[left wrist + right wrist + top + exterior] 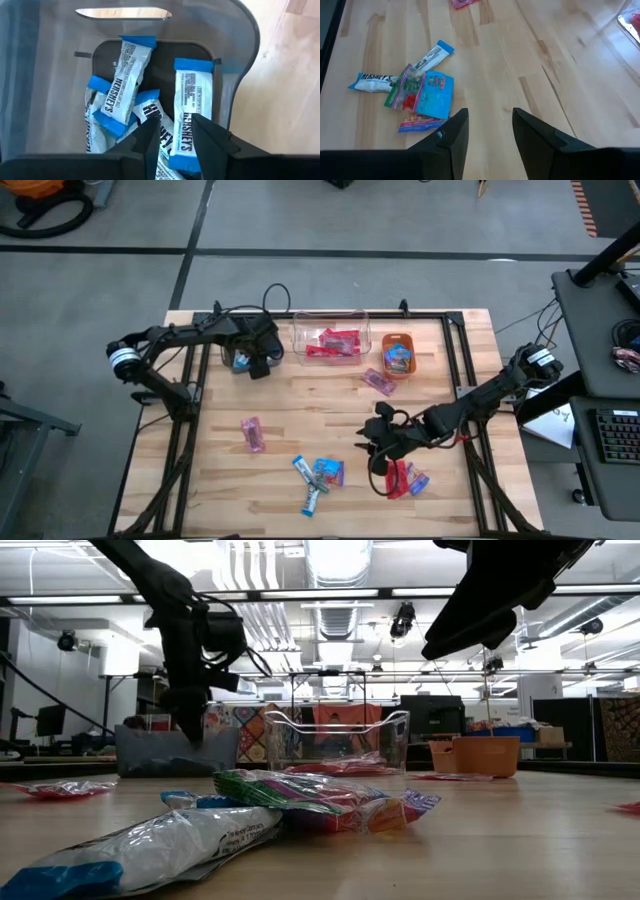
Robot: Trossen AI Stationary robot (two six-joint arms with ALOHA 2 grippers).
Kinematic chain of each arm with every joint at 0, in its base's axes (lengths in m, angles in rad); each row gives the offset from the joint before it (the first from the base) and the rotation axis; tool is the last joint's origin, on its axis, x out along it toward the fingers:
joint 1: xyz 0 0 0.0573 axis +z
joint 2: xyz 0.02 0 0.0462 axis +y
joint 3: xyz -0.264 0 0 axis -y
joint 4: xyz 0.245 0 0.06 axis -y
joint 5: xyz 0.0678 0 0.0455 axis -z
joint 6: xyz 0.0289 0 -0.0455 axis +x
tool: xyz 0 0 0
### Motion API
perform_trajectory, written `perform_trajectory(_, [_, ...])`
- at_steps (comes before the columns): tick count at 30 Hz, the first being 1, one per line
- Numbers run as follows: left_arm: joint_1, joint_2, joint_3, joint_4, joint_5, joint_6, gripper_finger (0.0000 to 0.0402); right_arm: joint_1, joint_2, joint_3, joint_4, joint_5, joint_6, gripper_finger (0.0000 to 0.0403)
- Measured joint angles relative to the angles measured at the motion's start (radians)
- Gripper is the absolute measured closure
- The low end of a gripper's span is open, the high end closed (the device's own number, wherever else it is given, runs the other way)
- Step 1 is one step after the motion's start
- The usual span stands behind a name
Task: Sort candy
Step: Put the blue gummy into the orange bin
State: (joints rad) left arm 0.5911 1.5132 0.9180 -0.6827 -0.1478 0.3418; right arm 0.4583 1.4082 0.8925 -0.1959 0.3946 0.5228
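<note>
Candy is spread over several spots. Blue-and-white bars [186, 107] lie piled inside the dark bin [238, 358] at the table's far left. Red pieces [335, 343] sit in the clear bin [331, 332] at far centre, and a few blue-ish packs are in the orange bin [398, 356] just beside it. Loose on the wooden table [300, 405]: a pink pack [252, 433] at centre-left, a purple pack [379, 381] near the orange bin, a mixed cluster [318, 473] of blue-and-white bars and colourful bags toward the near edge, and a red and blue pair [405, 479] at near right.

Left gripper [175, 135] hangs directly over the dark bin, approx. above the pile. Its fingers stand a narrow gap apart w/ nothing between them; bars lie below, none gripped. We judge this as the drop-off end of a cycle: blue-and-white stock delivered, arm due to lift clear.

Right gripper [487, 132] hovers above the table at near right, between the mixed cluster and the red and blue pair. Fingers are apart by a moderate gap, empty. Its wrist view faces the mixed cluster across bare wood.

Step in hand, as we read it: sort is partway, w/ about a half-dozen pieces or more unsorted. Next move req.: right arm picks one target, lowers w/ fingers straddling a single wrapper. Cluster pieces overlap, so we advise taking an outer bar first; flat, slick wrappers need a low, square approach.
</note>
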Motion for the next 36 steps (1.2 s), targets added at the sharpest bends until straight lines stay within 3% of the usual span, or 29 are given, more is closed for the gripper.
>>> perform_trajectory(5, [-0.001,-0.025,0.0,-0.008,0.0,-0.039,0.0298,0.0,0.0,0.0,0.0,0.0,0.0,0.0259])
perform_trajectory(13, [-0.044,-0.132,-0.005,-0.006,0.001,-0.275,0.0297,-0.002,-0.015,0.02,-0.008,0.0,-0.006,0.0259])
perform_trajectory(21, [-0.253,-0.296,-0.087,0.157,0.001,-0.4,0.0297,-0.004,-0.057,0.038,-0.05,-0.002,0.007,0.0259])
perform_trajectory(26, [-0.406,-0.386,-0.167,0.286,0.0,-0.496,0.0297,-0.014,-0.083,0.038,-0.121,-0.012,0.14,0.0259])
perform_trajectory(30, [-0.517,-0.428,-0.231,0.443,-0.003,-0.508,0.0297,-0.021,-0.084,0.038,-0.199,-0.116,0.3,0.0259])
perform_trajectory(36, [-0.603,-0.441,-0.253,0.564,-0.076,-0.474,0.0297,-0.017,-0.047,0.038,-0.277,-0.477,0.483,0.0259])
